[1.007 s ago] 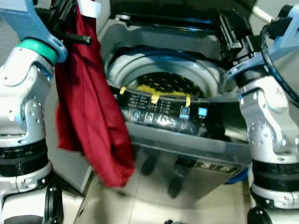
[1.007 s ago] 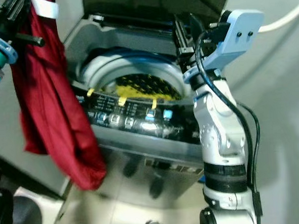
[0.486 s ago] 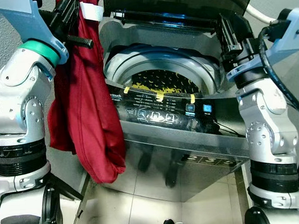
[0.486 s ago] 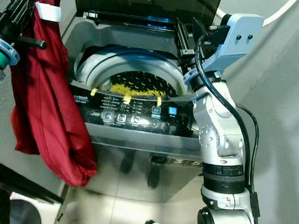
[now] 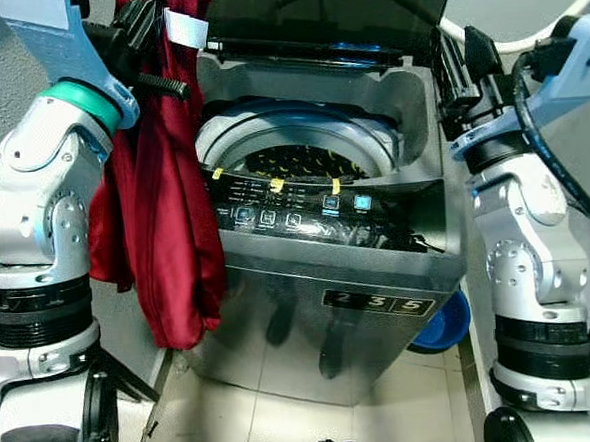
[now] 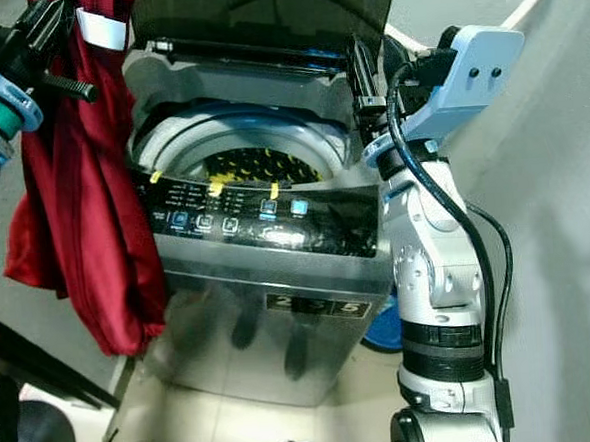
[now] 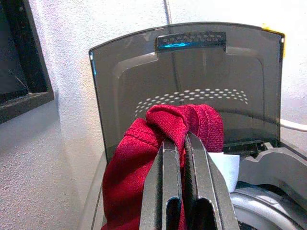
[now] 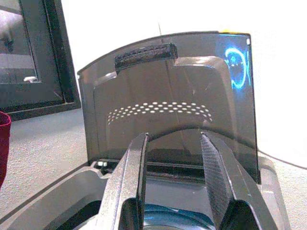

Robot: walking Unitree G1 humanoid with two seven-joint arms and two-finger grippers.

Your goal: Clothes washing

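Left eye view: a top-loading washing machine (image 5: 329, 279) stands open, its dark lid (image 5: 327, 9) raised upright behind the drum opening (image 5: 301, 155). The left pincer (image 5: 138, 25), held high beside the machine's left rear corner, is clenched on a red garment (image 5: 165, 219), which hangs down along the machine's left side, outside the drum. A white label (image 5: 185, 29) shows near the garment's top. The right pincer (image 5: 461, 66) is raised by the machine's right rear corner. A blue basin (image 5: 443, 322) lies on the floor to the right of the machine.

Right eye view: the control panel (image 6: 265, 218) runs across the machine's front edge, with lit blue buttons.

Left wrist view: the two black fingers (image 7: 165, 187) pinch a bunched fold of the red garment in front of the lid.

Right wrist view: the right pincer's fingers (image 8: 134, 177) stand apart, released and gripping nothing, pointed at the lid above the drum rim.
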